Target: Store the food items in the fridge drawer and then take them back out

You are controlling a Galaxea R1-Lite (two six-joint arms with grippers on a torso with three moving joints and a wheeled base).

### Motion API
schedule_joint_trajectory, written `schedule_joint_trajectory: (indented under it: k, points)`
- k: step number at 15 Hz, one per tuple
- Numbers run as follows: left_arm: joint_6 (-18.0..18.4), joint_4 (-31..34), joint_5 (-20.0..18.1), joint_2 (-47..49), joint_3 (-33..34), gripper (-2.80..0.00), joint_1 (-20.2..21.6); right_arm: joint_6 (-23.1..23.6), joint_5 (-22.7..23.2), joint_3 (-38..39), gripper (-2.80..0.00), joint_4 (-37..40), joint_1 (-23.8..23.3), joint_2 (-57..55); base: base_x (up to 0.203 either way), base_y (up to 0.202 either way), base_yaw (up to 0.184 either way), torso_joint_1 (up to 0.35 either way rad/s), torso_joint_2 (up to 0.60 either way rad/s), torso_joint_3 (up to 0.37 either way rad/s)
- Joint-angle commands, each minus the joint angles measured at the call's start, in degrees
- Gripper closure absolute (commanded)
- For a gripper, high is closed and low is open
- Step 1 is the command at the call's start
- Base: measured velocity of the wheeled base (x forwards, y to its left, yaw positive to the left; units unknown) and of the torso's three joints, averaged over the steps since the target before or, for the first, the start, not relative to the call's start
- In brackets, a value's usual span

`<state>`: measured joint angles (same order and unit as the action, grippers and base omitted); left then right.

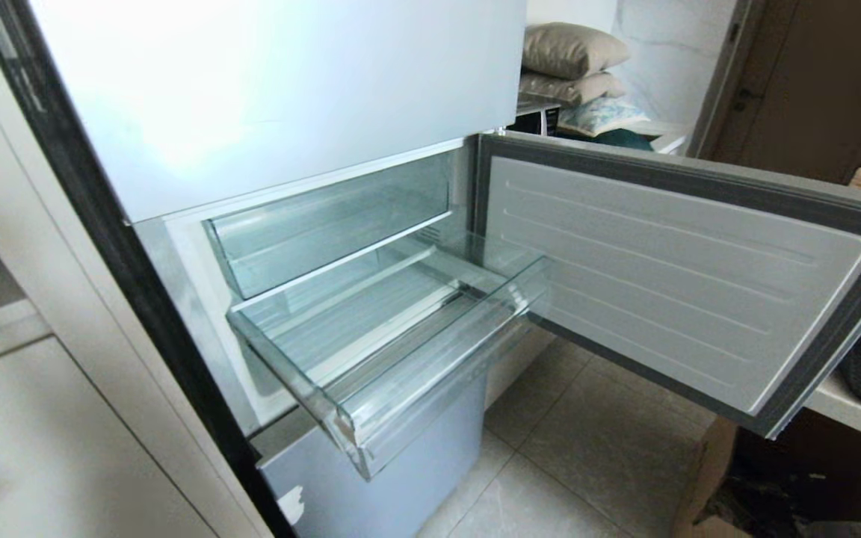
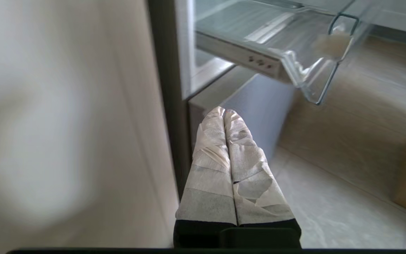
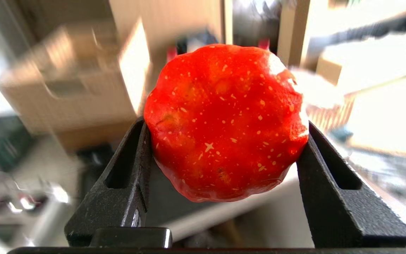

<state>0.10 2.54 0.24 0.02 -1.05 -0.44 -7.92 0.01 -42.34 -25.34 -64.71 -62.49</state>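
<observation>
We see a fridge with its middle compartment open. The fridge drawer [image 1: 393, 351], a wide, shallow, clear plastic tray with a ribbed floor, is pulled out toward us and holds nothing we can make out. Its long side runs across the fridge front, and its stepped front lip points out toward the tiled floor [image 1: 587, 448]. Just above and behind it sits a second clear bin [image 1: 326, 224], pushed in, also with nothing visible inside. The compartment door [image 1: 684, 276] is swung wide to the right, its ribbed white inner face toward us. Below the drawer is a closed grey-blue panel [image 1: 400, 478].

In the right wrist view, the right gripper [image 3: 224, 141] has its two black fingers spread wide and pressed against either side of a red fruit [image 3: 226, 123]. The fruit is glossy, round and speckled with pale flecks, with a slightly wrinkled skin. It has no clear long axis. The background behind it is blurred, so we cannot place it against the drawer. The other food item is not visible to us.

In the left wrist view, the left gripper [image 2: 226, 114] has its tape-wrapped fingers [image 2: 213, 158] pressed together, holding nothing, below the drawer's front corner.

Beyond the fridge we see stacked pillows [image 1: 572, 63], a brown door [image 1: 812, 82] and cardboard boxes [image 1: 714, 478] on the floor
</observation>
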Motion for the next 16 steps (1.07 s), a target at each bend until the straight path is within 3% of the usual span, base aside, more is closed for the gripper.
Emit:
schedule_joint_trajectory:
  k: [1,4,9,12,16]
  points:
    - [0.0,0.0,0.0,0.0,0.0,0.0,0.0,-0.1,0.8,0.4,0.0,-0.7,-0.6,-10.8,0.0,0.0,0.0,0.0,0.0,0.0]
    - [0.0,0.0,0.0,0.0,0.0,0.0,0.0,-0.4,6.2,-0.3,0.0,-4.1,-0.8,-24.7,0.0,0.0,0.0,0.0,0.0,0.0]
    - [0.0,0.0,0.0,0.0,0.0,0.0,0.0,-0.8,21.2,-6.7,0.0,-13.5,-0.8,-46.4,0.0,0.0,0.0,0.0,0.0,0.0]
    - [0.0,0.0,0.0,0.0,0.0,0.0,0.0,-0.6,25.6,-16.8,0.0,-16.2,-0.7,-58.0,0.0,0.0,0.0,0.0,0.0,0.0]
    - [0.0,0.0,0.0,0.0,0.0,0.0,0.0,-0.3,27.6,-27.9,0.0,-16.0,-0.2,-70.0,0.0,0.0,0.0,0.0,0.0,0.0]
